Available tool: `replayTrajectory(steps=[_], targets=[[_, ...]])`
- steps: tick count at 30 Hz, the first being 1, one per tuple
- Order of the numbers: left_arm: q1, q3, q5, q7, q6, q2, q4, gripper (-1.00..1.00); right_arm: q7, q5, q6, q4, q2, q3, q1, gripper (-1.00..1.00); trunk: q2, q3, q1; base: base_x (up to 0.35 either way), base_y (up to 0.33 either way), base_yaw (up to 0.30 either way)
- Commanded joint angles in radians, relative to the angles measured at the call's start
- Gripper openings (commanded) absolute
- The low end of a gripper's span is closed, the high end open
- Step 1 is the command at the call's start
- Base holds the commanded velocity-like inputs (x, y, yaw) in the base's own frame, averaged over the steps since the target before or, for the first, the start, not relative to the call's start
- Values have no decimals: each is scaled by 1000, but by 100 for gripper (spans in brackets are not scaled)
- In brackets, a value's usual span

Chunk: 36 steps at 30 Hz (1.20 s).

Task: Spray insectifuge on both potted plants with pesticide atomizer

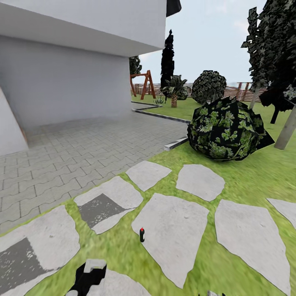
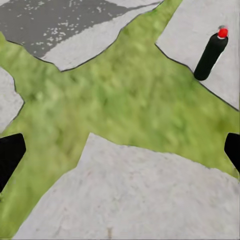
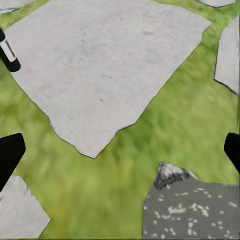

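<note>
The left gripper (image 2: 120, 150) shows as 2 black fingertips (image 2: 10, 155) at the far edges of the left wrist view. They are wide apart with nothing between them, so it is open and empty. Most of each finger is cut off by the edge of the picture. The right gripper (image 3: 120, 150) looks the same in the right wrist view: 2 dark tips spread wide, holding nothing. In the head view a black and white bit of the left arm (image 1: 88, 277) pokes up at the bottom edge, and it is hard to tell its shape.

The biggest thing is the white house (image 1: 70, 49), whose top is cut off. In front of it lies a grey brick floor (image 1: 61, 152). Green lawn (image 1: 246, 172) runs around flat grey stepping stones (image 1: 172, 234), and some stones are cut by the picture's edge. A big round dark bush (image 1: 226, 129) sits on the grass, hiding the ground behind it. Far back are a brown fence (image 1: 242, 90), a red-brown swing frame (image 1: 142, 84) and a small palm (image 1: 174, 88), all blurry.

The smallest thing is the pesticide atomizer (image 1: 142, 234). It stands upright at the edge of a stepping stone, touching the grass line. It is dark with a red top (image 2: 222, 33). In the right wrist view the picture's edge cuts it off.
</note>
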Motion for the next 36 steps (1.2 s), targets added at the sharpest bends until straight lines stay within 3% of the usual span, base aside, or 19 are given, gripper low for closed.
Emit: replayTrajectory(steps=[1, 5, 8, 12, 22, 28, 32, 36], targets=[[-26, 1, -4, 2, -3, -2, 1, 100, 1, 0, -2, -19, -1, 0, -21, 100, 0, -1, 0, 0, 0, 0], [-99, 3, -1, 4, -2, -13, 2, 100, 2, 1, 3, -56, -3, 0, -106, 100, 0, -1, 0, 0, 0, 0], [-144, 5, 2, 5, -1, -36, 2, 100, 2, 0, 35, -64, -5, 0, -180, 100, 0, -1, 0, 0, 0, 0], [-160, 6, 46, 10, -4, -50, 1, 100, 3, -1, 90, -84, -6, -1, -245, 100, 0, -1, 0, 0, 0, 0], [-156, -3, 60, 9, -15, -55, 1, 100, 4, 1, 106, -96, -12, 0, -261, 100, 0, -1, 0, 13, -6, 0], [-157, -2, 59, 10, -18, -77, 0, 100, 4, 3, 106, -97, -16, 2, -262, 100, 0, -1, 0, 172, -150, 0], [-157, -2, 61, 10, -18, -78, -6, 100, 4, 61, 105, -100, -20, 4, -262, 100, 0, -1, 0, 131, -243, 0], [-156, -10, 57, 9, -16, -75, -4, 100, 3, 75, 105, -103, -20, 1, -262, 100, 0, -1, 0, 98, -264, 0]])
